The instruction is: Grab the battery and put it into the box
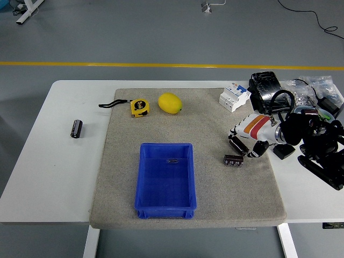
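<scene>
A blue box (165,180) stands on the grey mat, front centre. My right hand (245,143) comes in from the right, low over a dark battery (236,147) that lies on the mat. Its fingers (235,134) point down on the battery's far side and its thumb (259,149) is on the right; they are spread and not closed on it. A second battery (233,159) lies just in front of it. A third battery (77,128) lies on the white table at the far left. My left arm is out of view.
A yellow tape measure (139,107) and a lemon (170,103) lie at the mat's back. A white breaker (235,96), a black case (264,86), bags and cables crowd the table's back right.
</scene>
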